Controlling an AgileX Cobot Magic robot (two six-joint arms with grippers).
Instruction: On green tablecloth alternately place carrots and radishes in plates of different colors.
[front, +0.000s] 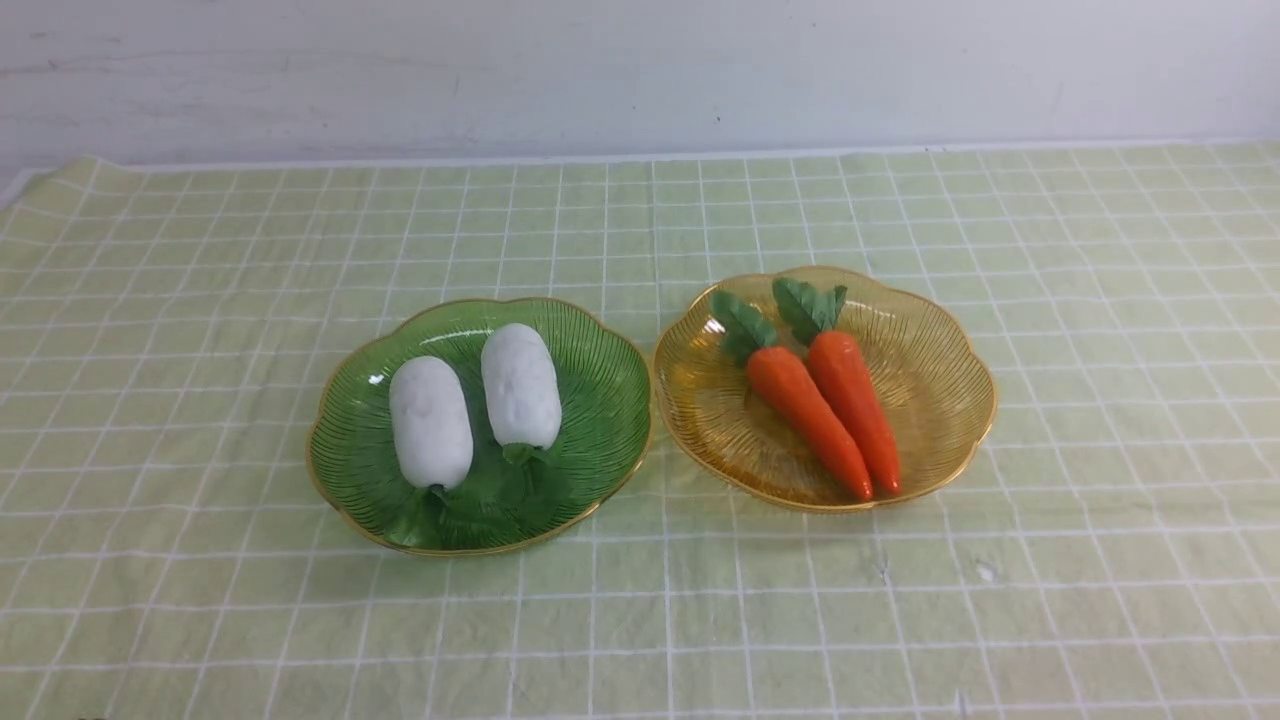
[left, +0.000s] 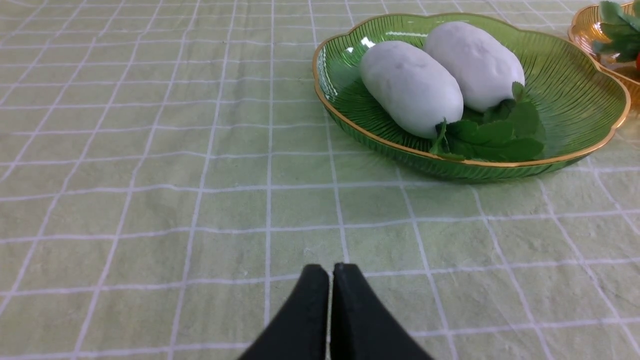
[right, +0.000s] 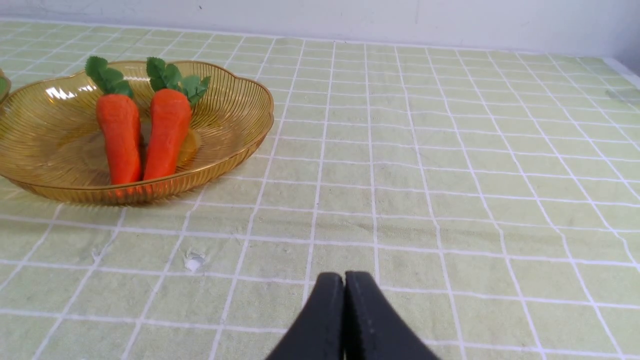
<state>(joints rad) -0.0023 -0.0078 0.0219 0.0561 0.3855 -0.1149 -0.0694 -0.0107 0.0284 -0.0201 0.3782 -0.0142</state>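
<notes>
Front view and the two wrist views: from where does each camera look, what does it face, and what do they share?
Front view: between the arms, looking forward and down on the green plate and amber plate; no robot part shows.
Left wrist view: low over the green tablecloth, facing the radishes; shut left gripper shows.
Right wrist view: low, facing the carrots; shut right gripper shows.
Shared: each wrist view repeats one plate from the front view.

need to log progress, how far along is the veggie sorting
Looks finished: both radishes lie in the green plate, both carrots in the amber plate. Nothing is in hand: the left gripper and right gripper are shut, empty, over bare tablecloth. Nothing visibly remains loose on the cloth.
</notes>
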